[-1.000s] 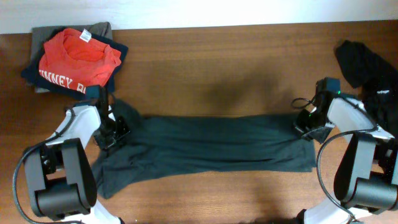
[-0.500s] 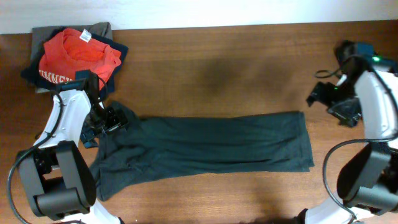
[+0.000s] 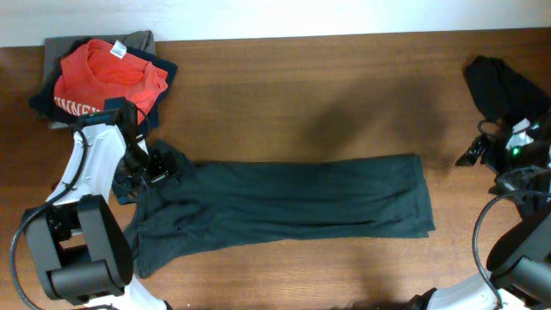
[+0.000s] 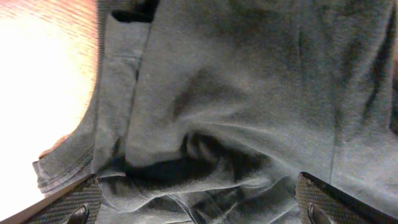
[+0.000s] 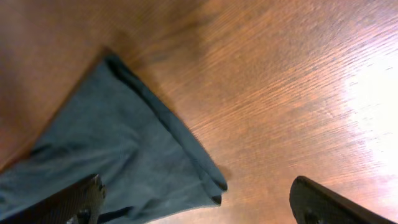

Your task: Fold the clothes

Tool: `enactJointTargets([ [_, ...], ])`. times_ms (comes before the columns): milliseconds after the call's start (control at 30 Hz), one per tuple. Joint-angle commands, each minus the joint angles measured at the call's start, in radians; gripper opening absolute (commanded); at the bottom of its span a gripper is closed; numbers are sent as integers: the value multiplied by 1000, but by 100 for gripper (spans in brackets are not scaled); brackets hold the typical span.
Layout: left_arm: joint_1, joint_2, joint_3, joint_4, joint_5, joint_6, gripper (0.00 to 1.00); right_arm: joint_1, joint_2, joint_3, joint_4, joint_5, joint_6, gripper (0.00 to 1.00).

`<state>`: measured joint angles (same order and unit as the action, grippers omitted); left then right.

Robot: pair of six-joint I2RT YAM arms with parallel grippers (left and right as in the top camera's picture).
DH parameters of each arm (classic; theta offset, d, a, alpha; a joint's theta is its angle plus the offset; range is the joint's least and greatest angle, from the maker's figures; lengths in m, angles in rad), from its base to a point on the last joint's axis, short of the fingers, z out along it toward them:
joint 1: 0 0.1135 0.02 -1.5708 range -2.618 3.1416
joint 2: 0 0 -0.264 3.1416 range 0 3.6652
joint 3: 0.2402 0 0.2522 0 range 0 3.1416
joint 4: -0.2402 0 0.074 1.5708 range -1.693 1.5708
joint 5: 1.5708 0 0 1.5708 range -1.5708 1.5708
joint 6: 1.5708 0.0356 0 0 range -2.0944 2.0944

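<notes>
since 1 s ago: right gripper has let go of the r end of the charcoal tee and swung out to the r edge of the table, clear of the cloth. left gripper has shifted a bit farther back but is still over the tee's l end. both were pinched shut then; both are spread wide now, nothing held.

nearest: the tee lies in a long band running l-r across the table. its l end is bunched and wider, its r end squared off.

left wrist view: fingertips sit at the bottom corners, wide apart, w/ rumpled fabric, a seam and a dark fold btwn and beyond them. can't tell if the tips touch the cloth.

right wrist view: tips wide apart too, over bare wood. only the tee's corner shows, at l, apart from the fingers.

farther back, l corner: a stack w/ a red-orange tee, white lettering, on top of a navy piece and a grey-olive piece.

far r corner: a black garment in a heap, just beyond the right arm.
</notes>
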<state>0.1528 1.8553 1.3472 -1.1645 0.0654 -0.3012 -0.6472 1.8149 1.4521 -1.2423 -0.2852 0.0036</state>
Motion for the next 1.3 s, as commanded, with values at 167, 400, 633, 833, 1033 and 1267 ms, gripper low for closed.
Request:
enactJointTargets([
  [167,-2,-22,15,0,36,40,99,-14,-6,-257,177,-158,-33,98],
  [400,-2,-22,15,1,36,40,99,-14,-6,-415,335,-217,-60,97],
  [633,-2,-22,15,4,37,37,99,-14,-6,-551,463,-276,-72,99],
  [833,-2,-22,15,5,36,37,99,-11,-6,-651,537,-308,-79,99],
  [1033,-2,-21,15,4,37,33,99,35,-6,-706,562,-318,-79,91],
  [1267,-2,-21,15,4,37,33,99,161,-6,-735,563,-302,-79,74],
])
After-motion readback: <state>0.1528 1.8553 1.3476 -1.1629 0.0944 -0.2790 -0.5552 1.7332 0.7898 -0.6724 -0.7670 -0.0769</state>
